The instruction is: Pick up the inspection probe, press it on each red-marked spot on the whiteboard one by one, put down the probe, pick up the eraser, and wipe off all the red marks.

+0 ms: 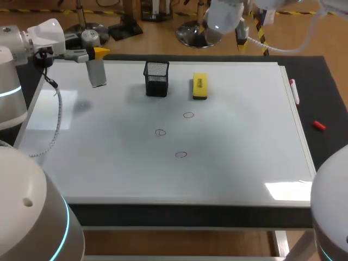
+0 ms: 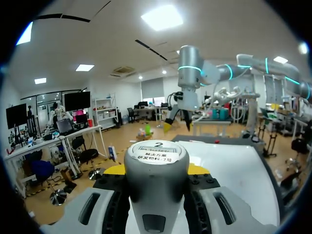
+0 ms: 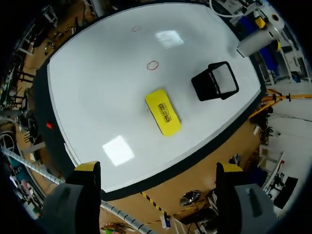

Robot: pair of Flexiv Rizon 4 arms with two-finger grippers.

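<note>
Left claw (image 2: pixel 156 169) tight around the inspection probe (image 1: pixel 97 73), its yellow tips (image 2: pixel 113 169) mostly behind it; right claw (image 3: pixel 157 168) wide.

The whiteboard (image 1: pixel 228 163) is smooth and glossy, the dark surface (image 1: pixel 326 98) beneath it matt, the cup (image 1: pixel 156 79) black wire mesh, the eraser (image 1: pixel 200 87) shiny yellow plastic, and the probe (image 2: pixel 156 187) smooth grey plastic topped with a paper label (image 2: pixel 156 152).

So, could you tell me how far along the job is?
Done: the probe is picked up. In hand: the left end effector grips it above the far left corner of the whiteboard. Left: pressing the three red marks, setting the probe down, and wiping with the eraser, which lies beside the mesh cup. The right end effector is open.
</note>
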